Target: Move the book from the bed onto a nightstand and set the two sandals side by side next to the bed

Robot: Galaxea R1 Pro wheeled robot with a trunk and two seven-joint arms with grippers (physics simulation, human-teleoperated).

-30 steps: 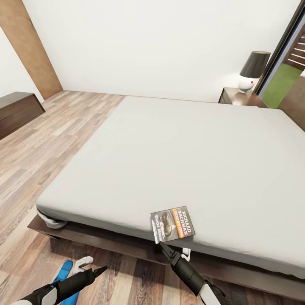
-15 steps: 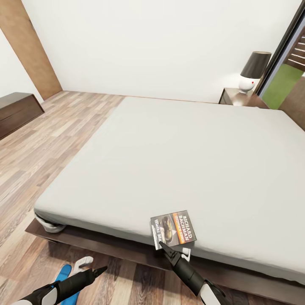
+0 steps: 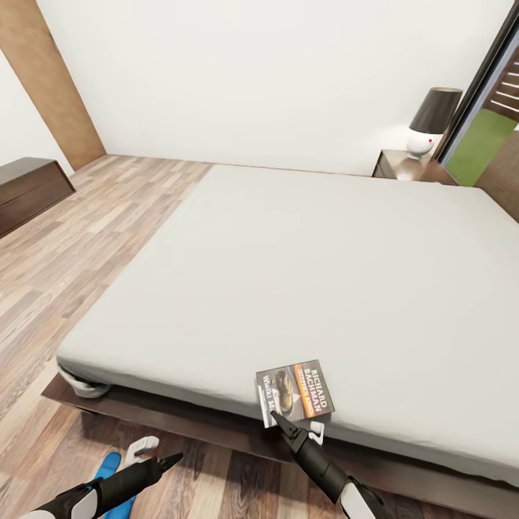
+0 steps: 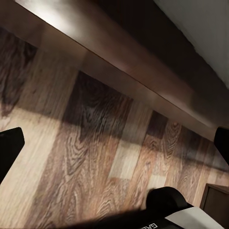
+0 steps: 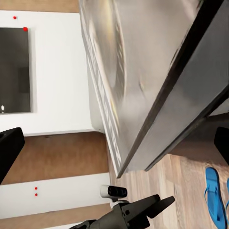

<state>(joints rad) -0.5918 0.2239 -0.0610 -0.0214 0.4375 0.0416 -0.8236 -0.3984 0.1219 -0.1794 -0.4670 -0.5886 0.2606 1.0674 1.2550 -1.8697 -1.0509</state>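
Behind bed (image 3: pixel 288 274): nightstand (image 3: pixel 407 166) with lamp (image 3: pixel 431 119); book (image 3: pixel 294 393) not pinched.

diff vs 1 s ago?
The view has shifted slightly, so the camera moved. The right gripper stays at the near edge of the book, which still lies on the bed. The left gripper still hovers over the floor. Nothing grasped or released.

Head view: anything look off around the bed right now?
Yes. The book sits at the very near edge of the bed, skewed, with the right gripper at its corner. One blue sandal lies on the floor behind the left gripper.
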